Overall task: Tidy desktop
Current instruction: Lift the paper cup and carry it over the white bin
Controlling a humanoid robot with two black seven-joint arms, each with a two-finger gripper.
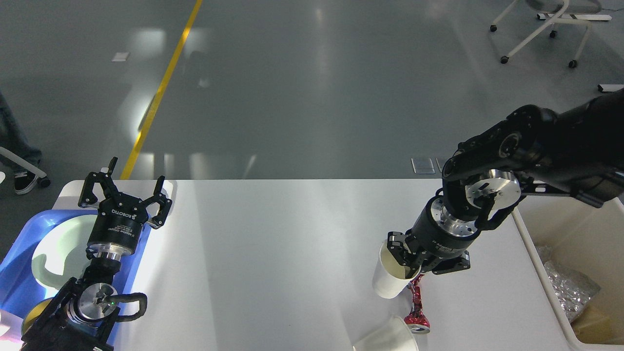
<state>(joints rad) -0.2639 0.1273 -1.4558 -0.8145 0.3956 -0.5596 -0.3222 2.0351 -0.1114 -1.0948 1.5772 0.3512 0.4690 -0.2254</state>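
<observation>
Above desktop (pixel 273 243), right gripper (pixel 407 261) fingers half-hidden in white cup (pixel 390 278)

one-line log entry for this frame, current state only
right gripper: shut on white cup, lifted | left gripper: open, idle | desktop: red can, second cup

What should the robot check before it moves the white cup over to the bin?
1. Grip on the cup: the right gripper pinches the rim of the white cup, which is lifted and tilted. Ok.
2. Anything inside the cup that could spill: its inside is partly hidden. Cannot tell.
3. Red can out of the way: it sits right beside the cup's lower edge. Cannot tell if they touch.
4. Second cup lying near the table's front edge: apart from the held one. Ok.
5. Room in the bin: its far part looks open, with wrappers nearer the front. Ok.
6. Left gripper: open, empty, far off above the blue tray. Ok.
</observation>
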